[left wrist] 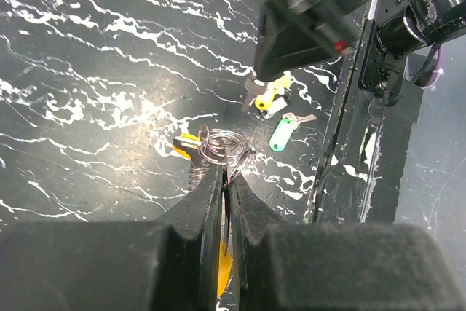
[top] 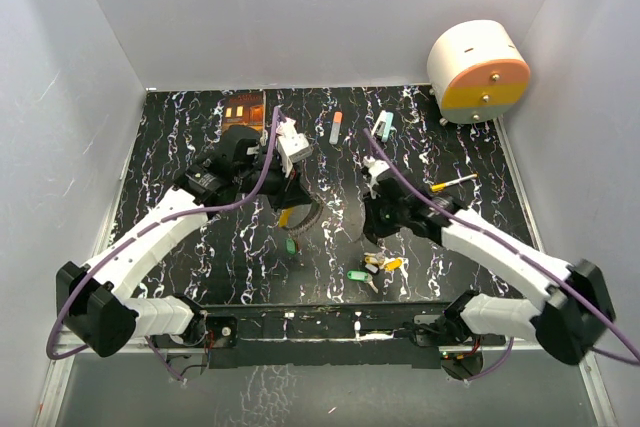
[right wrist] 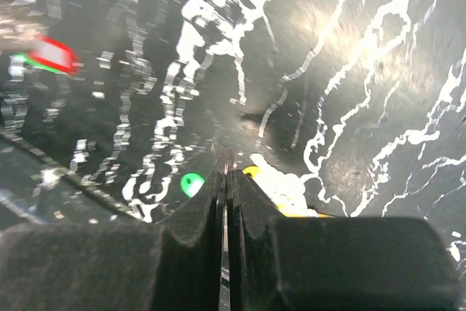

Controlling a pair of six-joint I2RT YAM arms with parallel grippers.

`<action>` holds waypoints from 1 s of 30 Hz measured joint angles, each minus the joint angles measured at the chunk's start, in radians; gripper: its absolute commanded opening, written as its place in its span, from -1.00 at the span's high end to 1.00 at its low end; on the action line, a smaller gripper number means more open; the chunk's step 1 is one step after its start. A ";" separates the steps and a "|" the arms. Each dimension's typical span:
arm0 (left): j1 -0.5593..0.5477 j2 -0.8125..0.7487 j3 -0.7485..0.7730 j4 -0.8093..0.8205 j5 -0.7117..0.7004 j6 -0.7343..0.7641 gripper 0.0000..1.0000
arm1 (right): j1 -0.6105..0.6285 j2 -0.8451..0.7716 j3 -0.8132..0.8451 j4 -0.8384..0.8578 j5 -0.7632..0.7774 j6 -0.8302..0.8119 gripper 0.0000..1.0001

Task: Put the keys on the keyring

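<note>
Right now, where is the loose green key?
In the top view, the green key lies near the front edge of the table, slightly right of centre, just left of the yellow key.

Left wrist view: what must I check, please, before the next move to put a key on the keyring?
1. Grip of left gripper on keyring: ok, jaws shut on it.
2. Whether yellow key beside the keyring is threaded on: cannot tell.
3. Whether right gripper holds a key: cannot tell; jaws shut, view blurred.
4. Spare green key lying free on the table: ok.
</note>
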 measured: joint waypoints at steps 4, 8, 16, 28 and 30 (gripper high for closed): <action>0.000 0.002 0.056 -0.026 -0.002 0.059 1.00 | 0.000 -0.140 0.071 -0.016 -0.094 -0.064 0.86; 0.000 0.003 0.071 -0.037 -0.021 0.123 1.00 | 0.000 -0.174 0.173 -0.010 -0.243 -0.104 0.86; 0.000 0.010 0.070 -0.069 -0.073 0.190 1.00 | 0.004 -0.171 0.185 0.007 -0.513 -0.099 0.86; -0.002 0.020 0.070 -0.070 -0.046 0.184 1.00 | 0.019 -0.134 0.224 0.170 -0.541 0.018 0.86; -0.002 0.021 0.070 -0.071 -0.040 0.177 1.00 | 0.023 -0.119 0.225 0.198 -0.532 0.035 0.86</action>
